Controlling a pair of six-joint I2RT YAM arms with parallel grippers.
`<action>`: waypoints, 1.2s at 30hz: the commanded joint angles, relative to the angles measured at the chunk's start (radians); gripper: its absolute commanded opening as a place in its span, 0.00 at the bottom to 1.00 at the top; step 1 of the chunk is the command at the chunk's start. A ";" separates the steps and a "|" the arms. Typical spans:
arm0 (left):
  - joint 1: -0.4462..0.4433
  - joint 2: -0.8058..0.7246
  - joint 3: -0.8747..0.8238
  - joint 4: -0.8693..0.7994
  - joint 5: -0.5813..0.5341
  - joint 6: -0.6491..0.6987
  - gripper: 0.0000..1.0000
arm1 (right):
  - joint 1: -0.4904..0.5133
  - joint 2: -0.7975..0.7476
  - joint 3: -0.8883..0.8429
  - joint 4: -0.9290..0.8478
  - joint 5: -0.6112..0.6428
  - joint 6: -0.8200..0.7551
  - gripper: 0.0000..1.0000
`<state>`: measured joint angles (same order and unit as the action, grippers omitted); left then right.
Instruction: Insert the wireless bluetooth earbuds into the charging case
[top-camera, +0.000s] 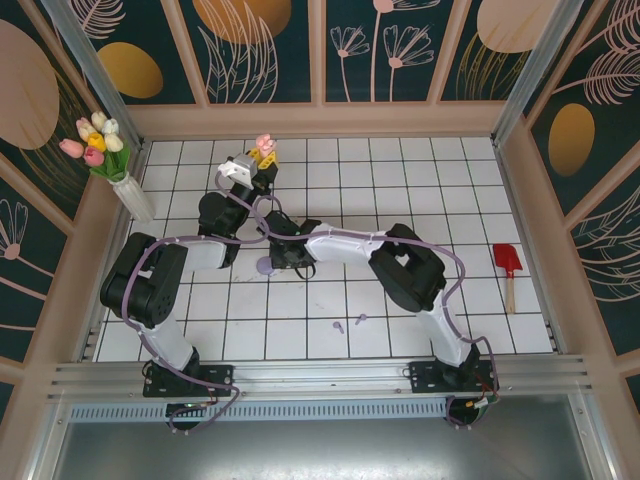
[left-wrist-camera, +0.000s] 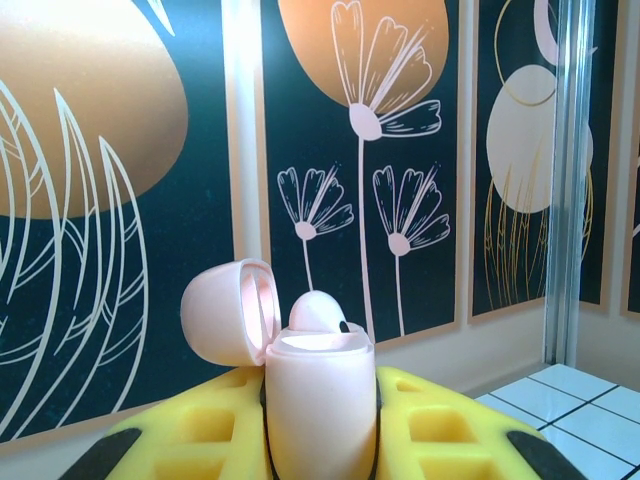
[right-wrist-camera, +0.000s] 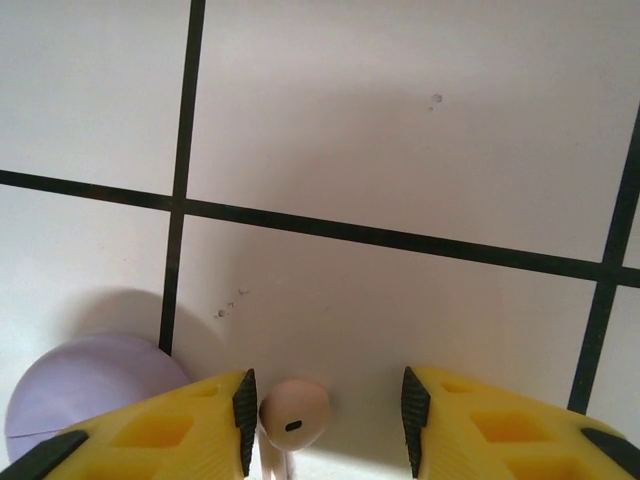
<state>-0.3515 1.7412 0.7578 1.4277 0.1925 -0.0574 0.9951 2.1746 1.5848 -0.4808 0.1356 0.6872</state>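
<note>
A pink bud lies on the white tile just beside the lilac case. The right gripper is down over it with its jaws spread and the bud between them. The bud sits close against the pad on the lilac case's side, perhaps touching it, and a clear gap separates it from the other pad. Nothing is pinched yet.

The step in hand looks like the pickup of this pink bud. The next move calls for bringing the jaws together squarely on so small and round a thing, which could roll or squirt out because it sits off-centre. It then calls for a lift and a carry to its case.

That pink case is held off the table, farther back than the lilac case. The left gripper is pressed tight on its body. Its lid is swung open to one side and a second pink bud is already seated in it. The free socket is not clearly seen, so the stem will need lining up before it goes in.

Two lilac buds lie loose well apart from the lilac case, toward the near edge, and their turn has not come.
</note>
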 joint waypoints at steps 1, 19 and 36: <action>-0.006 -0.022 -0.006 0.050 0.015 -0.013 0.00 | 0.036 0.068 0.027 -0.072 0.012 -0.032 0.41; -0.006 -0.021 0.008 0.055 0.050 -0.049 0.00 | 0.038 -0.049 -0.155 -0.082 0.095 -0.056 0.22; -0.006 -0.013 0.025 0.054 0.084 -0.086 0.00 | -0.047 -0.329 -0.369 -0.089 0.135 0.045 0.47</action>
<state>-0.3553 1.7412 0.7593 1.4395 0.2562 -0.1204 0.9436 1.9087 1.2247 -0.5365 0.2718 0.6800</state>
